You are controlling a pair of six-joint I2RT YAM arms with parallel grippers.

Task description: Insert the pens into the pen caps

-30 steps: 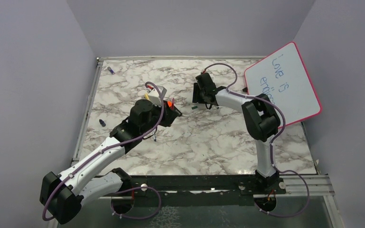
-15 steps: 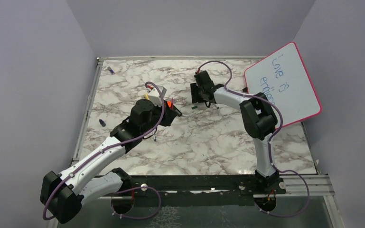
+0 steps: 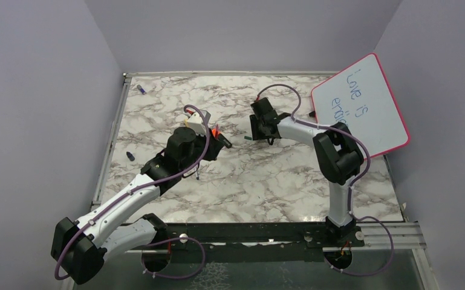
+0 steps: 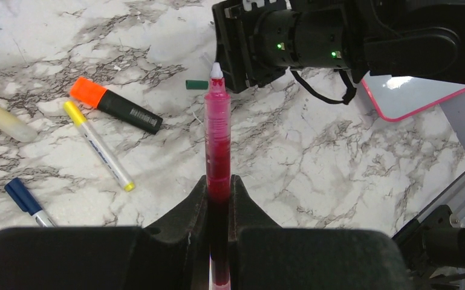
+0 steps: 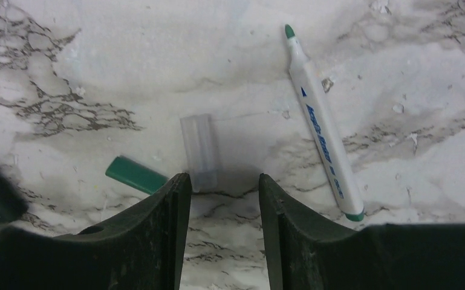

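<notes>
Seen from above, the left arm stretches to the middle of the surface (image 3: 266, 175), its left pincer (image 3: 221, 141) pointing right toward the right pincer (image 3: 256, 129), low at far centre.

Left wrist: the red pen (image 4: 217, 139) is clamped, uncapped. A yellow pen (image 4: 98, 145) and a blue pen (image 4: 27, 199) lie capped at left.

Right wrist: the pincer is about half open over a clear cap (image 5: 201, 151), with a green cap (image 5: 136, 175) to the left and a green-tipped pen (image 5: 323, 130) to the right. No pen appears capped in this view.

Diffuse overhead light, soft shadows on the bright table (image 3: 260, 175). Left wrist: red pen (image 4: 217, 139) sharp, left gripper (image 4: 217, 184) blurred at 6 o'clock; whiteboard (image 4: 411, 90) glare at 3 o'clock. Shadow beneath right gripper (image 5: 222, 179).
</notes>
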